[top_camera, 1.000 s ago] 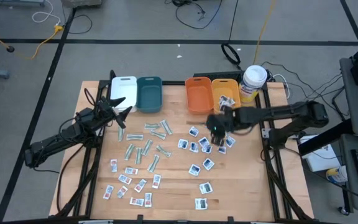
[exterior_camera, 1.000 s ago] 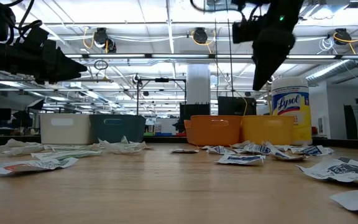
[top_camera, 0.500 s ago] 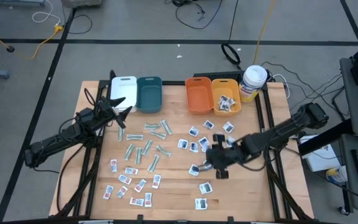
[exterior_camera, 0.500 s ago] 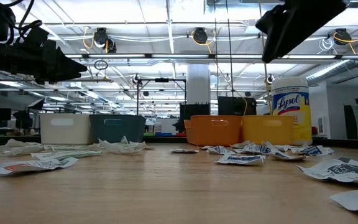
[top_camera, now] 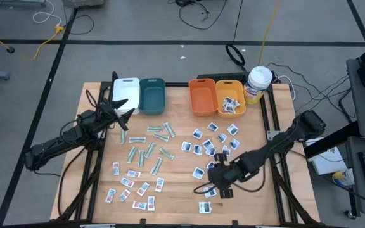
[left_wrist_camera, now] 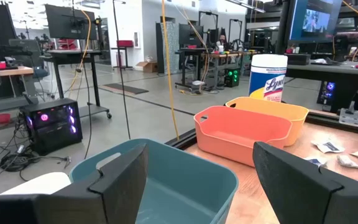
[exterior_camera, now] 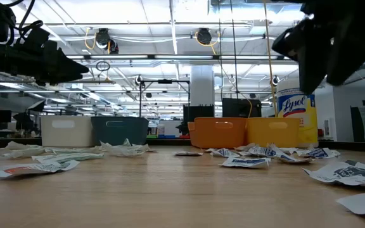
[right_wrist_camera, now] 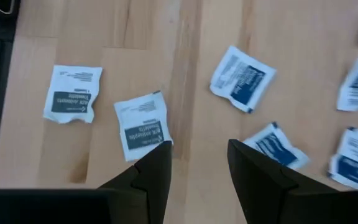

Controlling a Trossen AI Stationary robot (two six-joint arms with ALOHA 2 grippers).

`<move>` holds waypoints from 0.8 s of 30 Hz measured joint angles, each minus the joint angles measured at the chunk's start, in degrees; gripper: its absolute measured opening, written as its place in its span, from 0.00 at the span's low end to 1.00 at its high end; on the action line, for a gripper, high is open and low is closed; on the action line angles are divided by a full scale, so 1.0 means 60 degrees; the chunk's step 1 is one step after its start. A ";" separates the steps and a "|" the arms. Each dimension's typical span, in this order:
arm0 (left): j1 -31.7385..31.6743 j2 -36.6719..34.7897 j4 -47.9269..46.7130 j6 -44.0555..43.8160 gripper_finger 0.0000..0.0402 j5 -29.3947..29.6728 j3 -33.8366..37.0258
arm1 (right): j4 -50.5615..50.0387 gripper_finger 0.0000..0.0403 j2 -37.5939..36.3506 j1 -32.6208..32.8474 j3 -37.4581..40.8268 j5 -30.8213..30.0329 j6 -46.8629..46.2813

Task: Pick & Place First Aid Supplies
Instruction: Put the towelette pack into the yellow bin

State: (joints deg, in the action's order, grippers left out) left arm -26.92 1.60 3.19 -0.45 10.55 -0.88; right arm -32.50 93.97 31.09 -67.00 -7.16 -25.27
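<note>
**Right arm swings back from the bins to the front packets**

Since a second ago the right gripper (top_camera: pixel 220 185) has travelled from beside the orange bins to the near part of the table, low over the white squarish packets with dark-blue print (right_wrist_camera: pixel 143 126); its two dark fingers (right_wrist_camera: pixel 153 163) stand a little apart with nothing between them, one packet lying just ahead of their tips and another (right_wrist_camera: pixel 73 93) off beside it near the table edge; more blue-print packets (top_camera: pixel 209 147) are scattered across the right half of the light wooden table (top_camera: pixel 176 190), narrow pale-green strips (top_camera: pixel 152 149) lie in the middle, and small white packets with red print (top_camera: pixel 132 188) sit at the front left; a few packets already lie in the yellow-orange plastic bin (top_camera: pixel 230 96), next to the orange bin (top_camera: pixel 201 96); the left gripper (top_camera: pixel 120 107) has not moved, hovering by the teal bin (left_wrist_camera: pixel 185 180) and white bin (top_camera: pixel 126 90) with its jaws wide and empty; a white canister with a yellow label (top_camera: pixel 258 82) stands at the far right corner.
</note>
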 joint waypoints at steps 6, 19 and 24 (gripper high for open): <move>0.0000 0.0002 -0.0001 -0.0004 0.74 0.0000 -0.0001 | 0.0664 0.38 0.1012 0.0174 0.0004 0.0455 -0.0044; 0.0004 0.0000 -0.0001 -0.0002 0.74 -0.0002 0.0001 | 0.0837 0.38 0.2151 0.0489 -0.0011 0.0702 -0.0216; 0.0004 0.0000 -0.0001 0.0000 0.74 -0.0004 -0.0001 | 0.0854 0.32 0.2160 0.0493 -0.0011 0.0670 -0.0184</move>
State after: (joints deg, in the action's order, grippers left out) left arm -26.89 1.59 3.18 -0.45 10.52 -0.89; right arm -27.38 106.94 34.04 -67.07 -3.14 -26.37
